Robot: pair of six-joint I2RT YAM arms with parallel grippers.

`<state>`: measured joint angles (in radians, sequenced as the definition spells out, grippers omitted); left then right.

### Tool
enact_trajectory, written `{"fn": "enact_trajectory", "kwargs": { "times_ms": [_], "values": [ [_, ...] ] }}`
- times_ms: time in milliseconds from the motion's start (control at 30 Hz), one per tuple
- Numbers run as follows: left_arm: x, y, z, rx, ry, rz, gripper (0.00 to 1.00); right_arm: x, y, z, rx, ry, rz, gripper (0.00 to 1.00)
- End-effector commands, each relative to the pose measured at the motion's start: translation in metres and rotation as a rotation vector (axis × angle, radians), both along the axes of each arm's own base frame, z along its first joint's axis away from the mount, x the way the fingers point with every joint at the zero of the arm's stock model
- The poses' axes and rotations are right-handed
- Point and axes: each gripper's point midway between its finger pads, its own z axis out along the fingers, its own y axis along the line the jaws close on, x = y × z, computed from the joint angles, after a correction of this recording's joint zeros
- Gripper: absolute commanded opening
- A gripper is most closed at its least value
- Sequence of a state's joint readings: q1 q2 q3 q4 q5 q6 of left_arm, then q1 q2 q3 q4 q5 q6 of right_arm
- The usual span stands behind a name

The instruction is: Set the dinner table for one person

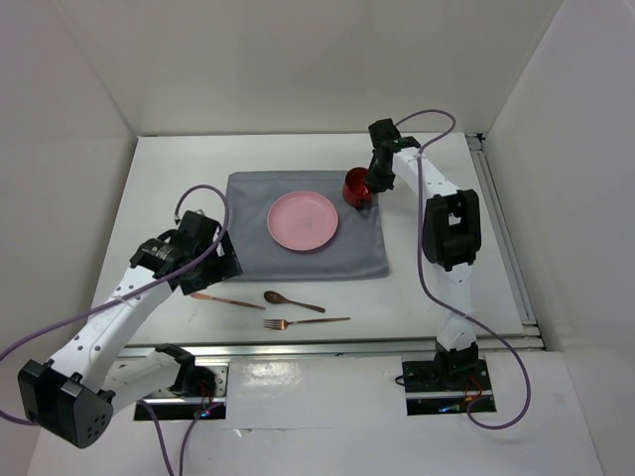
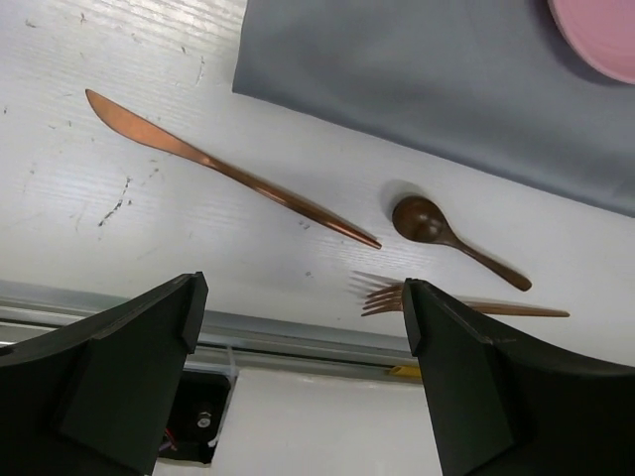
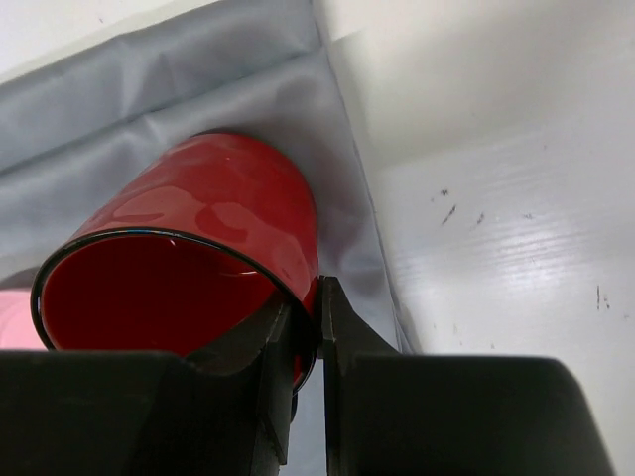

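On the white dinner table (image 1: 179, 169) lies a grey mat (image 1: 248, 208) with a pink plate (image 1: 303, 220) at its middle. My right gripper (image 1: 369, 188) is shut on the rim of a red cup (image 1: 355, 186) over the mat's far right corner. In the right wrist view, one finger is inside the cup (image 3: 218, 208) and one outside; the gripper (image 3: 316, 317) pinches the wall. My left gripper (image 2: 303, 317) is open and empty, hovering near the mat's near left corner. Below it lie a copper knife (image 2: 228, 171), spoon (image 2: 451, 238) and fork (image 2: 466, 305).
Knife (image 1: 226, 299), spoon (image 1: 290, 300) and fork (image 1: 306, 322) lie between the mat and the table's near metal rail (image 1: 327, 347). White walls enclose the table on three sides. A rail (image 1: 501, 228) runs along the right edge.
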<state>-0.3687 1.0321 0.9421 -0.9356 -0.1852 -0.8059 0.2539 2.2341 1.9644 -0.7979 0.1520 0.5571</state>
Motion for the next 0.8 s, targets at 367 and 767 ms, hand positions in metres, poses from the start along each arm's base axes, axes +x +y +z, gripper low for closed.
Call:
{"fn": "enact_trajectory", "kwargs": {
  "times_ms": [367,767],
  "values": [
    [-0.021,-0.010,-0.038,-0.086,0.112,0.154,0.99,0.038,0.012,0.038,0.115,-0.163,0.034,0.74],
    [-0.012,-0.005,-0.089,-0.037,0.193,0.356,0.96,0.000,0.018,0.167,0.189,-0.403,0.079,0.99]
  ]
}}
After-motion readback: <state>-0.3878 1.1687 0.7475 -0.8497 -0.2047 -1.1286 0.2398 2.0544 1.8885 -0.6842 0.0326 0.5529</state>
